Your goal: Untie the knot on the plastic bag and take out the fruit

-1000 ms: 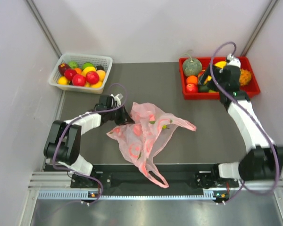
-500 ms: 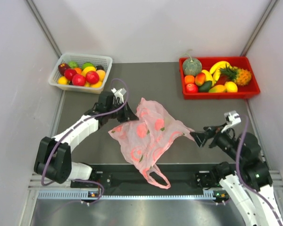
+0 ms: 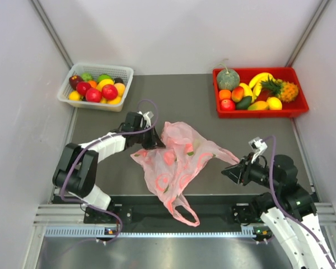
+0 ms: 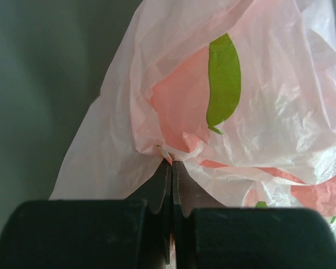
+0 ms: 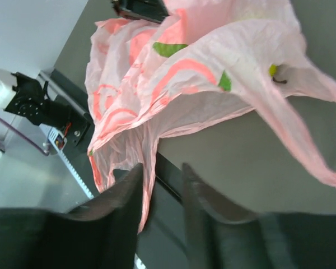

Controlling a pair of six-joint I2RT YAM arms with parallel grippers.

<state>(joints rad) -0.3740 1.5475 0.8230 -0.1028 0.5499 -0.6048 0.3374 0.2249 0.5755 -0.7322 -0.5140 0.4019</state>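
The pink plastic bag (image 3: 176, 159) lies slack and flat mid-table, with its handle strips loose; I see no knot on it. My left gripper (image 3: 155, 142) is shut on the bag's upper left edge, and the film bunches at its tips (image 4: 172, 162). My right gripper (image 3: 224, 172) hovers just right of the bag's right handle end. Its jaws (image 5: 161, 167) stand a little apart with nothing between them. Small fruit lies in the red tray (image 3: 257, 114), among it an orange (image 3: 228, 94), a red apple (image 3: 228, 104) and an avocado (image 3: 244, 103). A yellow fruit shows inside the bag.
The red tray at the back right also holds a melon (image 3: 228, 79), bananas and a pineapple (image 3: 283, 88). A white basket (image 3: 126, 70) full of mixed fruit stands at the back left. One bag handle (image 3: 182, 212) hangs over the near table edge onto the rail.
My right arm has swung from the red tray back to the near right of the bag, and its jaws have narrowed. The left gripper stayed shut on the bag, which shifted slightly.
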